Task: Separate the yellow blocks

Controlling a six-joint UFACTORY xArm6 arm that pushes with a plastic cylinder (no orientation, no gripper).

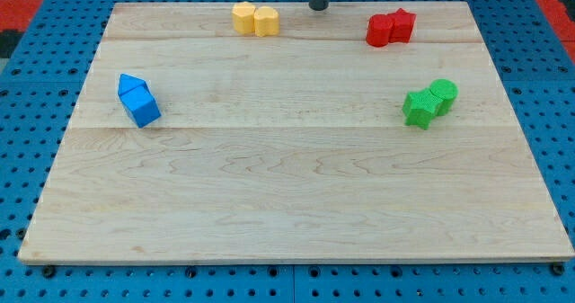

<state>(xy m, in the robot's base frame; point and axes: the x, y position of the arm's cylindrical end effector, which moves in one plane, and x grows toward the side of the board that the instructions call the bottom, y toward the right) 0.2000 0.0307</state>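
Yellow blocks (254, 20): two, touching, at the board's (287, 186) top edge, left of centre. My tip (318, 7): just right of them, apart, at the top edge; a bare rod, no pincer. Red pair (390, 27) top right; green pair (429, 102) right; blue pair (138, 100) left.

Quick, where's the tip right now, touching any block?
My tip: at the view's top edge, touching nothing, just right of the two yellow blocks, which sit together.

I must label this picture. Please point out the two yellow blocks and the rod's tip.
left yellow block (243, 17), camera view, top face
right yellow block (266, 21), camera view, front face
my tip (318, 7), camera view, very end
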